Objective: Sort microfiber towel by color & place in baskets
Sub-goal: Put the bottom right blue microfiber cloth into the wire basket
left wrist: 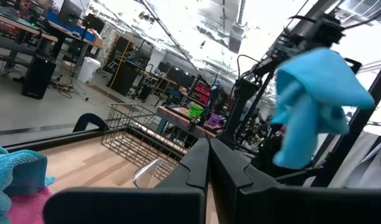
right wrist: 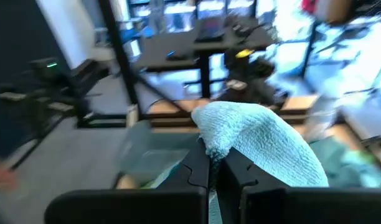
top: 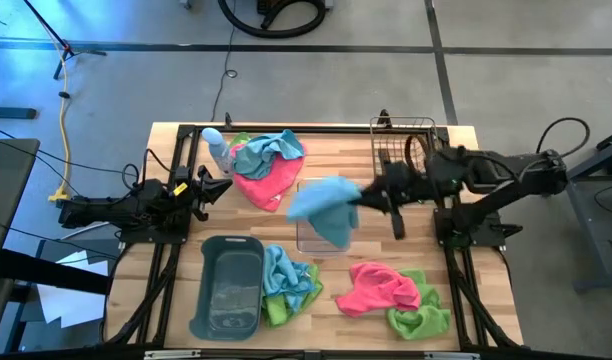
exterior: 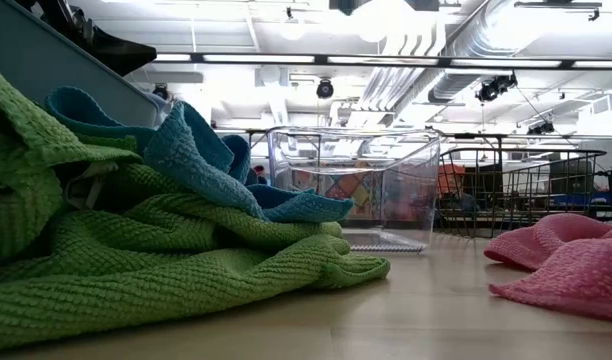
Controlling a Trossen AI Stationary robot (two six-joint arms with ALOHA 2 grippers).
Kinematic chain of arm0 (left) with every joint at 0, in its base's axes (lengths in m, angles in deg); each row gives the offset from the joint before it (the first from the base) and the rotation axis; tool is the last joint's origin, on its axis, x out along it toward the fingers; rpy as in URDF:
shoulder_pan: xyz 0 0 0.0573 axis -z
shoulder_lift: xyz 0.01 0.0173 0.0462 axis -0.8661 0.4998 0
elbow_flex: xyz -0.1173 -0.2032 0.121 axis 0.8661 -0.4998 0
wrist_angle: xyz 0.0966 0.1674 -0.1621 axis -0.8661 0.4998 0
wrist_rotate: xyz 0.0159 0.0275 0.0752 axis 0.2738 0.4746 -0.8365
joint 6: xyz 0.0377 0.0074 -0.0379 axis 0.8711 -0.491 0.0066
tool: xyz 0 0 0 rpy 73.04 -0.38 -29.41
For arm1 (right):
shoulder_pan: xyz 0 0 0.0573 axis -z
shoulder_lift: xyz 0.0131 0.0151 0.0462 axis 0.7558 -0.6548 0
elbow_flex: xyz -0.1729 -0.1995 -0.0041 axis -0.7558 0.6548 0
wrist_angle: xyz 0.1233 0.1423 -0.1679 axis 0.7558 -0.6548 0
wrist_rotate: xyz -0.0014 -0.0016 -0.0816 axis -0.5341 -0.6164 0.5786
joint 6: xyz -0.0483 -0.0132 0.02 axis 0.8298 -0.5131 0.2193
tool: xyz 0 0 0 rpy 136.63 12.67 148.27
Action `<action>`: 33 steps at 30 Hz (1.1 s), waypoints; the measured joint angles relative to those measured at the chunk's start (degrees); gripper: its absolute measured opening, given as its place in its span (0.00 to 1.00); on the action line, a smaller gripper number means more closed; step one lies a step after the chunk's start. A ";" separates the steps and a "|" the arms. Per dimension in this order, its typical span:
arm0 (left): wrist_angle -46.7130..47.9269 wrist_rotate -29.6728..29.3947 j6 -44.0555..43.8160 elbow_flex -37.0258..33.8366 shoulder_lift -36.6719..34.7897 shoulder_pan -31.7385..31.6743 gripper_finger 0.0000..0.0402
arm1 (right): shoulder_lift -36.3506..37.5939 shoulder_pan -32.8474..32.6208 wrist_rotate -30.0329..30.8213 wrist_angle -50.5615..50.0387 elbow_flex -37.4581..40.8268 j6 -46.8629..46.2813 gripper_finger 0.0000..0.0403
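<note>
Workshop surface (top: 326,150) mid-sort: my right claw (top: 358,199), clamped on a light blue towel (top: 324,208), hangs it over the central clear bin (top: 304,240); my left claw (top: 218,186) waits closed, empty, near the left edge.

One light blue towel (top: 324,208) hangs crumpled from the closed right gripper (top: 358,198), directly over the clear bin (top: 304,238). Wire basket (top: 396,145) stands behind that gripper; grey tub (top: 229,285) lies well off toward the left arm. Remaining pink, blue and green towels lie in three bunched heaps.
</note>
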 joint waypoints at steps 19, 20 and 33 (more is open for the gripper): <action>0.00 0.00 0.00 -0.02 -0.01 0.02 0.00 | 0.36 17.51 -15.88 24.01 10.67 3.28 0.00; 0.00 0.00 0.00 0.00 0.00 0.02 0.00 | 0.44 17.70 -16.26 23.97 10.69 3.29 0.00; 0.00 0.00 0.00 0.00 0.00 0.00 0.00 | 0.66 17.68 -16.33 23.91 10.69 2.81 0.00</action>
